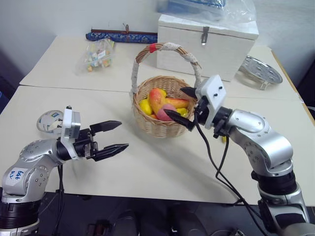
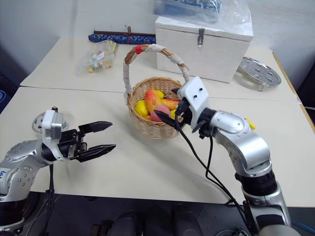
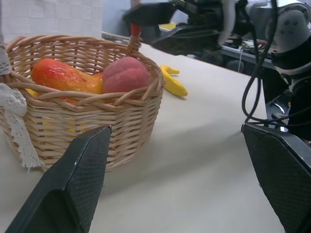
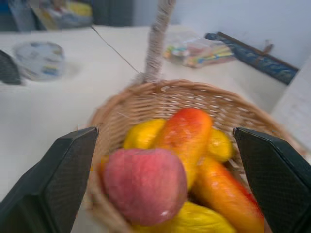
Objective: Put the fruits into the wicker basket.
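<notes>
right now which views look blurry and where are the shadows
Right wrist view: soft all over, the peach and wicker basket smeared. Left wrist view: sharper, a soft shadow beside the basket on the table. Eye views: evenly lit, faint shadows under both arms.

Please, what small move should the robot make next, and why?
Probably pull the right pincer back from the basket and swing it toward the banana. The peach already lies in the basket between the open fingers, so that fruit looks done. The banana is on the table beside the basket, on the right arm's side. The left pincer is open and holds nothing.
</notes>
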Robot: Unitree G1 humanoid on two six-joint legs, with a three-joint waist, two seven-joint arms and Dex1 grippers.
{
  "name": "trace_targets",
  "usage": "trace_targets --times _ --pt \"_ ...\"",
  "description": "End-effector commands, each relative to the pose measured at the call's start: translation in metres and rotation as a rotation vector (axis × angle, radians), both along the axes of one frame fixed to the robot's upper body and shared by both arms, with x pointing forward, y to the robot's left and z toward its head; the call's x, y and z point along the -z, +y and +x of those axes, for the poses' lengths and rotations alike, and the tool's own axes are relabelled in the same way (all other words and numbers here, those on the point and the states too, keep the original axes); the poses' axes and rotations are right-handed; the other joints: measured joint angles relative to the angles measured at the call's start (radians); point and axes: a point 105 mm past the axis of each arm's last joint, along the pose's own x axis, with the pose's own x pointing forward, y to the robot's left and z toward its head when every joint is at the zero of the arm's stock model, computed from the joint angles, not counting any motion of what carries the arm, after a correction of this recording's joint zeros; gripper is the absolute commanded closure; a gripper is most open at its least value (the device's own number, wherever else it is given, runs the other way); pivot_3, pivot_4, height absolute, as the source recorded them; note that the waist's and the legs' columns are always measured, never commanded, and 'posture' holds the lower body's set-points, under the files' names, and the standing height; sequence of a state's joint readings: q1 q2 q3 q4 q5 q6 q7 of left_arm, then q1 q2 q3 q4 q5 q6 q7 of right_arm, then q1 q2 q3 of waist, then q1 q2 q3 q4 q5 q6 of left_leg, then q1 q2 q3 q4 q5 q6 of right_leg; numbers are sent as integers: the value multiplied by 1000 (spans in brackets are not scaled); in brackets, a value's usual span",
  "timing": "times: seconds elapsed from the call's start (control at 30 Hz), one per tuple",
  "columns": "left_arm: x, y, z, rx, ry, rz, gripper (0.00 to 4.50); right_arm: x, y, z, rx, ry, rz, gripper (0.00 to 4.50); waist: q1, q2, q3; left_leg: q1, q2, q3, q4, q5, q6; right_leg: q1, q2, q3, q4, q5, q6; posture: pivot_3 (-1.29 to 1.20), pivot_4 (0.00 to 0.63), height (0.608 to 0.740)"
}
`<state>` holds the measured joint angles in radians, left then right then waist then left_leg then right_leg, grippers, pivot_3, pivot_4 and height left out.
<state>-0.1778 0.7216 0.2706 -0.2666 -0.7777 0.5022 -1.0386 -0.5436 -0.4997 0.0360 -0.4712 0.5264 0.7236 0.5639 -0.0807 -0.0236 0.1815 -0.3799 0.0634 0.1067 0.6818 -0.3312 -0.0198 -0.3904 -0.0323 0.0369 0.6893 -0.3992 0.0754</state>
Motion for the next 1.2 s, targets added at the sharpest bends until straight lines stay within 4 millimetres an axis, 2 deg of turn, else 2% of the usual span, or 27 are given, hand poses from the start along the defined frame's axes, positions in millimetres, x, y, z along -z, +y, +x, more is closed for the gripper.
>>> trace_targets --times 0.03,0.07,0.27,0.33,0.4,0.47,0.53,0.63,0.7,0.83,0.97,1.0,1.07,1.2 --pt "-13 -4 -4 49 -51 18 0 -18 -26 -27 -18 -79 25 51 5 0 0 0 0 0 0 0 0 0 0 0 0 0 0 0 150 740" --pt "-14 -5 -4 58 -51 20 0 -18 -31 -31 -14 -80 24 51 7 0 0 0 0 -1 0 0 0 1 0 -1 -1 0 0 0 150 740" --pt "-17 -11 1 116 -67 37 0 13 -117 -67 302 -25 28 51 31 0 0 0 0 -2 -1 0 0 3 1 -1 -4 0 0 0 150 740" --pt "-14 -12 4 128 -73 42 0 33 -157 -86 459 -81 -9 51 38 0 0 1 0 -2 -1 0 0 5 2 0 -6 0 0 0 150 740" --pt "-8 -13 6 150 -63 52 0 63 -192 -106 624 -48 -45 51 41 0 0 7 0 -2 -3 -1 0 12 4 0 -10 0 0 0 150 740" --pt "-3 -14 8 164 -60 67 0 94 -204 -126 659 23 -123 51 40 0 0 13 0 -2 -7 -1 -1 19 5 1 -15 0 0 0 150 740" --pt "1 -15 9 175 -68 88 0 120 -203 -144 627 81 -223 51 32 0 0 15 0 1 -8 -1 0 19 5 4 -15 1 1 0 150 740" --pt "4 -15 11 184 -81 101 0 126 -218 -152 788 77 -105 51 20 -1 0 22 0 5 -16 1 -2 22 6 8 -16 1 1 0 150 740" --pt "4 -16 13 184 -86 103 0 123 -219 -150 832 52 -64 51 16 0 0 28 1 8 -19 1 -3 26 7 10 -16 1 0 0 150 740" --pt "4 -19 12 195 -89 99 0 105 -201 -128 795 29 22 51 20 1 0 30 1 8 -19 1 -3 27 7 11 -17 1 0 0 150 740" --pt "5 -22 11 196 -91 98 0 82 -175 -79 742 113 119 51 18 1 0 29 1 10 -18 1 -3 25 6 13 -15 2 1 0 150 740" --pt "4 -23 11 194 -91 98 0 78 -171 -71 732 130 135 51 21 1 0 29 1 10 -17 1 -3 24 6 14 -14 2 1 0 150 740" --pt "4 -24 10 187 -91 92 0 83 -172 -50 800 225 100 51 25 0 0 28 1 11 -17 1 -3 20 6 14 -12 2 1 0 150 740" --pt "-2 -28 10 166 -91 47 0 77 -175 -14 910 305 110 51 31 0 0 22 1 10 -17 2 -4 14 6 14 -12 2 1 0 150 740"
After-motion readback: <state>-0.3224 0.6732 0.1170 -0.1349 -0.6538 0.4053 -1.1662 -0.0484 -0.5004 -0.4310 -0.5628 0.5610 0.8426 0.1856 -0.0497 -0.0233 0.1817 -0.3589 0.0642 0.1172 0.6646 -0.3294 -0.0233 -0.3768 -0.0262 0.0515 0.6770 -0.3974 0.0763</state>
